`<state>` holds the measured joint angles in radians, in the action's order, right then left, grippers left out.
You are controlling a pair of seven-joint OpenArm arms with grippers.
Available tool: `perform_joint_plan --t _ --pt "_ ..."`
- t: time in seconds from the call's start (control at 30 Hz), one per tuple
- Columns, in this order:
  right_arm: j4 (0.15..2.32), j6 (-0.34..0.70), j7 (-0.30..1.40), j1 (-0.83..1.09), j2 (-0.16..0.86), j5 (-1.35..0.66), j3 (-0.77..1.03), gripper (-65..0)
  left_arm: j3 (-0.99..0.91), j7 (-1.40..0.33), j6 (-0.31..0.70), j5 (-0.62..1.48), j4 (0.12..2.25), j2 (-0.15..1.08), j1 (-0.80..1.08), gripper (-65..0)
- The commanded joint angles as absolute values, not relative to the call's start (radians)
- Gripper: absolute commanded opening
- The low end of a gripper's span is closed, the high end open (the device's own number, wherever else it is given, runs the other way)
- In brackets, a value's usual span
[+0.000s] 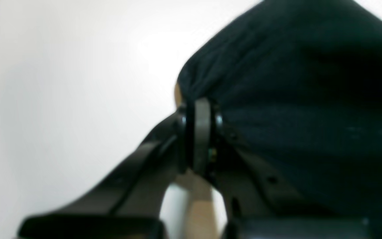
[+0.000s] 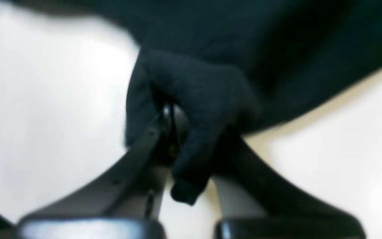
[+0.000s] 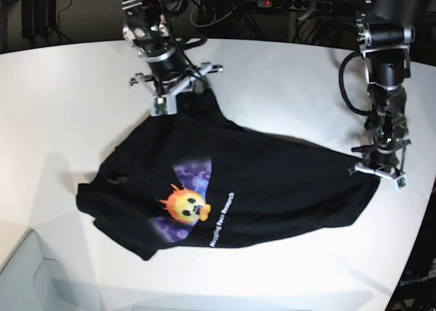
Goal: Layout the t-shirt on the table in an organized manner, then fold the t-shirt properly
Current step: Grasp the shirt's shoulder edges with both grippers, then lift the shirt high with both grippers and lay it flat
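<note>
You're in the layout step: the t-shirt [image 3: 272, 188] lies rumpled mid-frame on the table [image 3: 61, 99]. Your right tool [image 3: 178, 86], upper left, and left tool [image 3: 381, 166], right edge, are each clamped on fabric. Next, draw them apart to flatten it.

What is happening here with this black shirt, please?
A two-armed robot is handling a black t-shirt on a white table. The right gripper is shut on a bunch of cloth at the shirt's far edge. The left gripper is shut on the shirt's edge at the other side. The shirt lies mostly spread out, print side up, but crooked and wrinkled; no fold is made yet.
</note>
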<state>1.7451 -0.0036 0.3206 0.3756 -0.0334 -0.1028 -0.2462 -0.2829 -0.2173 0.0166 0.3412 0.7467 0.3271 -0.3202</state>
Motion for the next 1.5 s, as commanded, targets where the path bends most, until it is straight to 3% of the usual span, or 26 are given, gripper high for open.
perform_joint_plan --t 0.0,0.2,0.37,0.6,1.07,1.3,1.47 --pt "1.808 0.004 0.282 0.377 -0.035 -0.107 -0.225 -65.0 -0.334 -0.251 0.001 0.335 0.817 0.344 -0.309 -64.9" --pt "2.032 0.004 0.259 0.354 0.008 -0.105 -0.180 -65.0 -0.455 -0.461 0.002 0.334 1.248 0.294 -0.271 -64.9" --pt "2.045 0.004 0.084 0.291 0.008 -0.107 -0.147 -65.0 -0.467 -0.572 -0.001 0.332 1.577 0.254 -0.272 -64.9" --pt "2.045 0.002 -0.114 0.168 -0.041 -0.107 -0.140 -65.0 -0.466 -0.598 -0.004 0.326 1.874 0.251 -0.311 -64.9" --pt "2.046 0.001 -0.177 -0.237 -0.064 -0.107 -0.094 -65.0 -0.584 -0.587 -0.004 0.335 2.015 0.251 -0.417 -64.9" --pt "2.046 0.001 -0.337 -0.311 -0.062 -0.102 -0.104 -65.0 -0.595 -0.518 -0.004 0.335 2.026 0.251 -0.423 -64.9" --pt "2.040 0.001 -0.329 -0.354 -0.064 -0.101 -0.097 -65.0 -0.595 -0.510 -0.005 0.337 2.026 0.249 -0.427 -64.9"
